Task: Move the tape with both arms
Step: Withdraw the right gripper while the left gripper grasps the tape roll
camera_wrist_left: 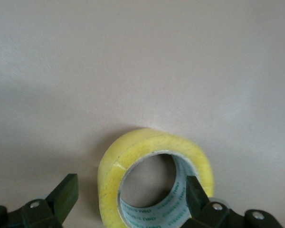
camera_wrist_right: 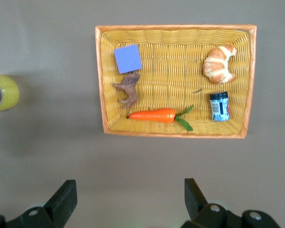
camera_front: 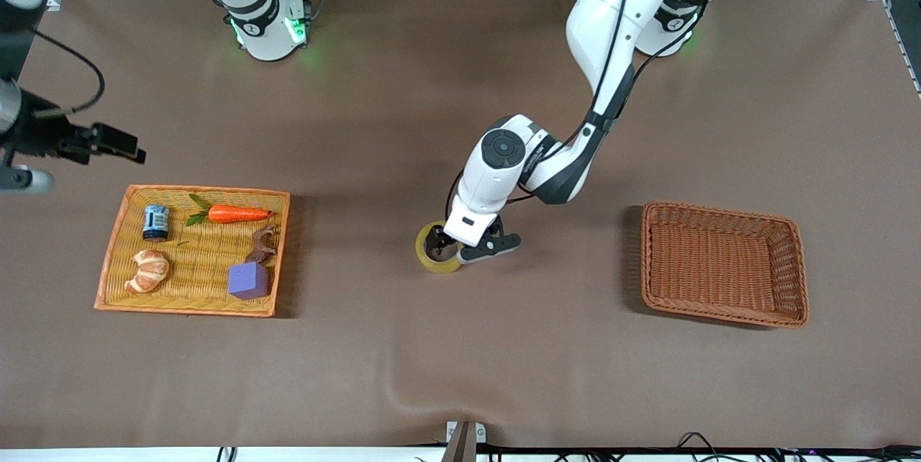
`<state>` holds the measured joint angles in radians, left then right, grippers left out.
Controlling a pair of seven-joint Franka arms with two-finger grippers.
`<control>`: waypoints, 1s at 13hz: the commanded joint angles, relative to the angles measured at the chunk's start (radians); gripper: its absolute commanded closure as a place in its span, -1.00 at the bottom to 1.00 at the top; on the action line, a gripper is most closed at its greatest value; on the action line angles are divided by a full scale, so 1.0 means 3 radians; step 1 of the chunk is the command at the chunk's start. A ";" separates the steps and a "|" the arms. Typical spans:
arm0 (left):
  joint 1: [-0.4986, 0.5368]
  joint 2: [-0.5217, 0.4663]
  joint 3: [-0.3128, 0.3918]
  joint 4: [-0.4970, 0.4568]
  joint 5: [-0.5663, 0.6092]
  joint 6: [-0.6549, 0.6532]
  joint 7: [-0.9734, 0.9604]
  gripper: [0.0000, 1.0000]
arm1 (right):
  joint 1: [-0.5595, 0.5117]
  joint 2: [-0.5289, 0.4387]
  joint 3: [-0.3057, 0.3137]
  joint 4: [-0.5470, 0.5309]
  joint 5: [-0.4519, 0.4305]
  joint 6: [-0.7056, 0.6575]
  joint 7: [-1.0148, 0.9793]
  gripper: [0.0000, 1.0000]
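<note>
The pick-up by the left arm is in hand: the left gripper (camera_front: 447, 245), fingers spread wide, sits low at the one tape (camera_front: 436, 249) roll lying centre frame on the worktop (camera_front: 460, 361), one finger inside the core. Next it likely needs closing on the wall. The right gripper (camera_front: 119, 144), open and empty, waits at upper left. Two baskets: a yellow tray (camera_front: 115, 250) and a brown basket (camera_front: 723, 311).

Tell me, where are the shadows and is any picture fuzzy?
Front view: the brown basket and the yellow tray each cast a dark shadow on the table, and green light glows at the arm bases. Left wrist view: the tape looks soft and washed-out, with a dim shadow beside it. Right wrist view: evenly lit, fairly sharp.
</note>
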<state>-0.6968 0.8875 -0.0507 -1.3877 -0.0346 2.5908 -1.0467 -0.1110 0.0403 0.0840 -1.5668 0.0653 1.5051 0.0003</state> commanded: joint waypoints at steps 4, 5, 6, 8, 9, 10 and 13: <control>-0.0055 0.0135 0.0051 0.0085 0.0212 0.0021 -0.0019 0.29 | 0.0217 -0.0303 -0.0418 -0.0121 -0.0069 -0.0022 -0.0246 -1.00; -0.0080 0.0176 0.0051 0.0085 0.0218 0.0021 -0.0019 0.68 | 0.0201 -0.0318 -0.0413 -0.0121 -0.0074 -0.0021 -0.0226 -1.00; -0.0101 0.0181 0.0062 0.0085 0.0243 0.0021 -0.0019 1.00 | 0.0196 -0.0323 -0.0403 -0.0126 -0.0074 -0.0032 -0.0201 -1.00; -0.0070 0.0146 0.0062 0.0085 0.0259 0.0016 -0.0019 1.00 | 0.0130 -0.0328 -0.0392 -0.0126 -0.0074 -0.0027 -0.0185 -1.00; -0.0075 0.0085 0.0117 0.0070 0.0264 -0.0070 -0.0024 1.00 | 0.0109 -0.0323 -0.0367 -0.0126 -0.0069 -0.0027 -0.0130 -1.00; -0.0055 -0.0113 0.0270 0.0019 0.0294 -0.0334 -0.0009 1.00 | 0.0094 -0.0328 -0.0321 -0.0126 -0.0069 -0.0032 0.0003 -1.00; 0.0296 -0.0727 0.0312 -0.0007 0.0299 -0.1209 0.0047 1.00 | 0.0094 -0.0323 -0.0326 -0.0126 -0.0074 -0.0032 0.0050 -1.00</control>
<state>-0.6833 0.8271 0.0485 -1.3440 0.0235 2.3751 -1.0427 -0.0704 -0.0277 -0.0263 -1.5773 0.0567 1.4887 -0.0053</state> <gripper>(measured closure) 0.762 0.000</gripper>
